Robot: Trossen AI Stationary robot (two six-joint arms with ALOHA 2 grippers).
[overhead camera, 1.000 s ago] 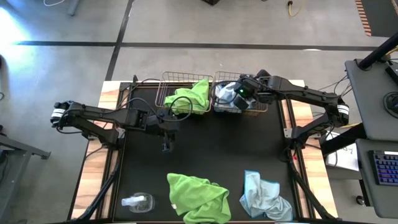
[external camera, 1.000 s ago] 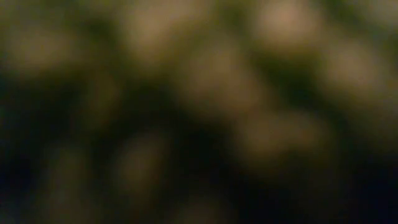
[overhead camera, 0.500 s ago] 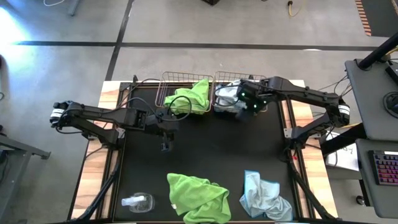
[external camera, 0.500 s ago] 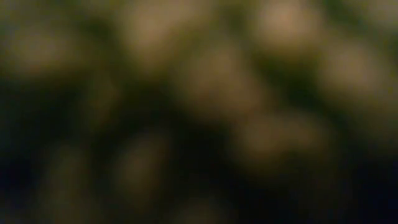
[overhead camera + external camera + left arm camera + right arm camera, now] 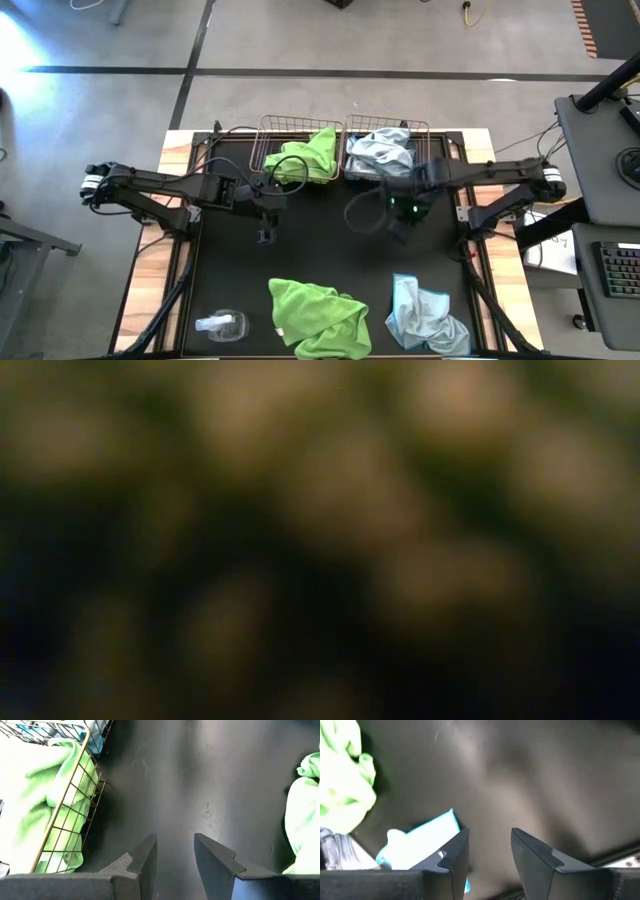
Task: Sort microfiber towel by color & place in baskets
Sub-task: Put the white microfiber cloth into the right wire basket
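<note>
Two lime green microfiber towels and two pale blue ones are in sight, split between the far baskets and the near edge of the black table [image 5: 330, 240]. One green towel [image 5: 305, 157] lies heaped in the left wire basket [image 5: 268, 140], spilling over its near rim, and a pale blue towel [image 5: 382, 150] fills the right wire basket [image 5: 425, 130]; the two baskets stand side by side, touching, at the table's far edge. At the near edge a second green towel [image 5: 318, 315] lies crumpled on the mat, with a second pale blue towel [image 5: 428, 318] just beside it on the right. A small clear plastic bottle [image 5: 220, 324] lies on its side near the left corner, apart from the green heap. The right gripper [image 5: 398, 225] hangs over bare mat just in front of the right basket, its fingers [image 5: 452, 855] spread with nothing between them. The left gripper [image 5: 266, 235] waits over the mat in front of the left basket, its fingers [image 5: 145, 860] likewise parted and empty. The low view is a dark blur in which nothing can be made out.
</note>
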